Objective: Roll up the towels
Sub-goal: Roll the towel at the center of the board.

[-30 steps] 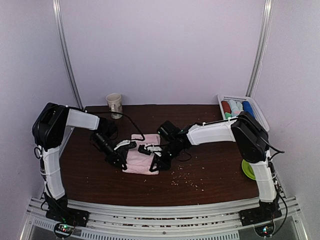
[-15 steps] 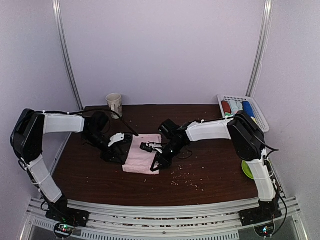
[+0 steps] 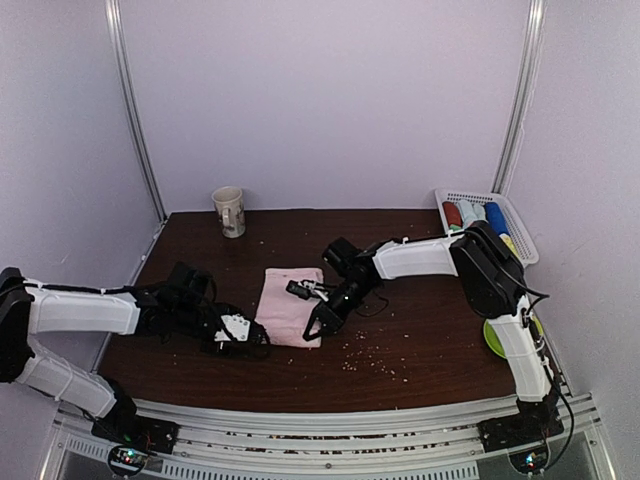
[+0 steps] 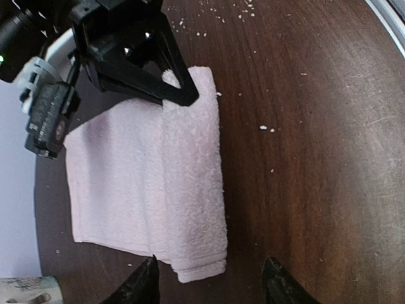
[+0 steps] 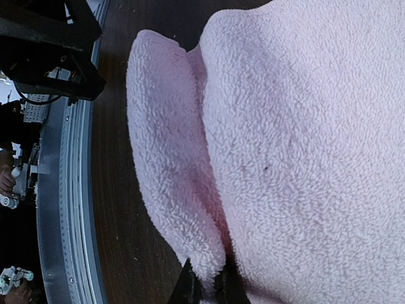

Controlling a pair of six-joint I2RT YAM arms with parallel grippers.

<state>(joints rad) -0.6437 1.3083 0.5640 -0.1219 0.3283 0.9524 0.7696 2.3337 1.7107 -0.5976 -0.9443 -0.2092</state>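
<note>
A pale pink towel (image 3: 289,305) lies flat on the dark table with its near edge folded over into a thick band (image 4: 193,171). My right gripper (image 3: 316,327) is shut on the right end of that fold, and pink terry (image 5: 190,158) fills its wrist view above the pinching jaws (image 5: 209,283). My left gripper (image 3: 241,336) hovers a little above the table just left of the towel's near left corner. It is open with nothing between its fingertips (image 4: 147,278), and the fold's end (image 4: 201,269) lies just ahead of them. Rolled towels (image 3: 470,213) sit in the basket.
A white slatted basket (image 3: 515,225) stands at the back right corner. A mug is at the back left. A green plate (image 3: 497,338) lies near the right arm. Crumbs (image 3: 365,355) are scattered right of the towel. The table's near rail (image 5: 69,190) runs close by.
My left gripper opened, let go of the towel and drew back to the near left, rising a little above the table. My right gripper kept its pinch in place.
</note>
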